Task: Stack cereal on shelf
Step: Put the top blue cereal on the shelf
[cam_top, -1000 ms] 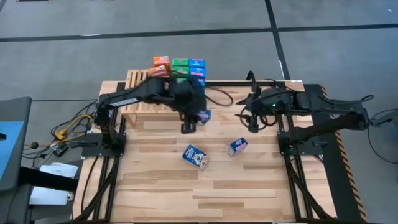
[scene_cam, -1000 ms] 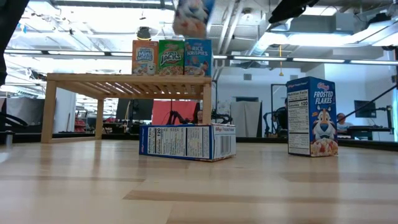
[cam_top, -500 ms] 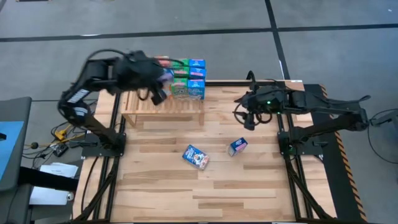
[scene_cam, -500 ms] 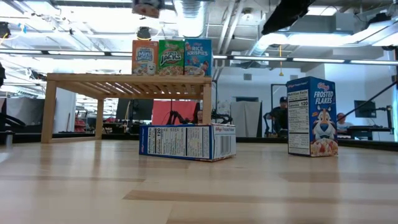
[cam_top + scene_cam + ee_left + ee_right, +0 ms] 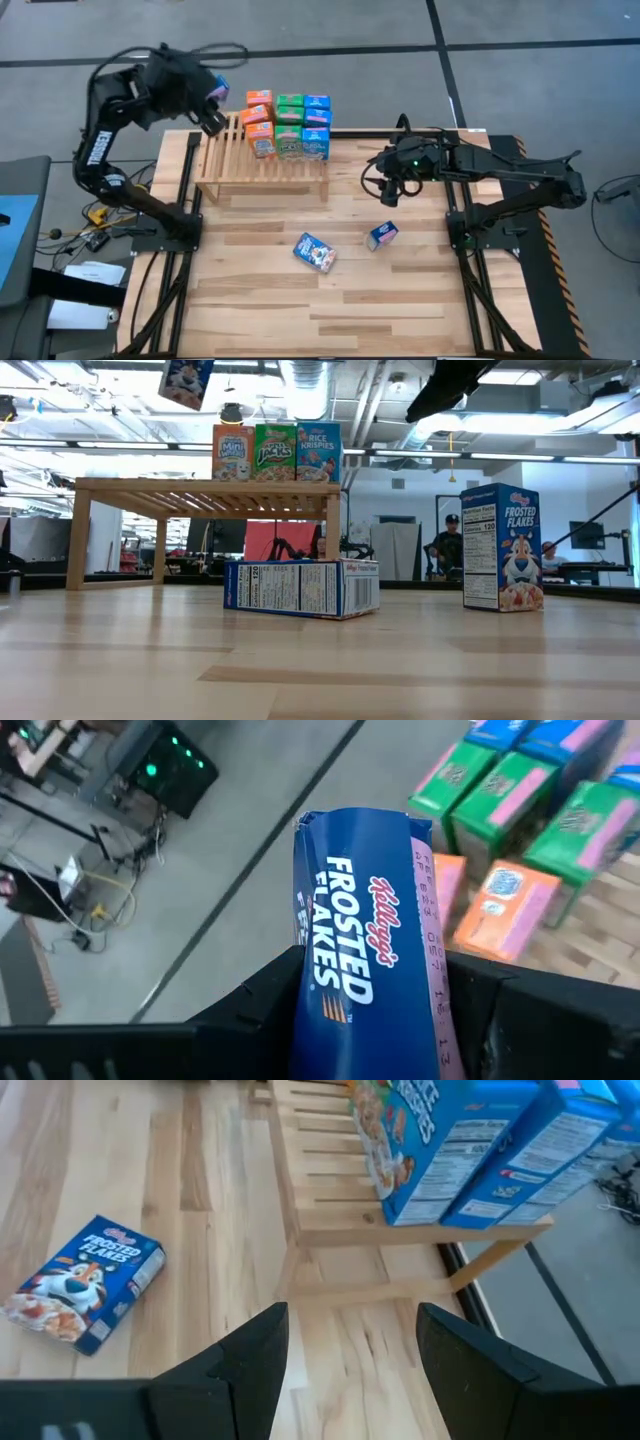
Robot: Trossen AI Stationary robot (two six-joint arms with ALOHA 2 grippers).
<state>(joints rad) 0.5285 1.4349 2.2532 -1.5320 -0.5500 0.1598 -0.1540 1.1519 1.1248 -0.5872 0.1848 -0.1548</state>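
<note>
The left gripper [image 5: 213, 102] hangs high above the far-left corner of the shelf [image 5: 228, 160], its fingers clamped on the sides of a blue Frosted Flakes box [image 5: 368, 945] carried in the air to the left of the shelved boxes. The right gripper [image 5: 385, 189] hovers over the table [image 5: 400, 300] just right of the shelf with its fingers spread apart and nothing between them. Orange, green and blue cereal boxes [image 5: 289, 124] stand packed in rows on the shelf's far right part, while one blue box [image 5: 314, 252] lies flat and another [image 5: 383, 235] stands upright on the table nearer the front.
</note>
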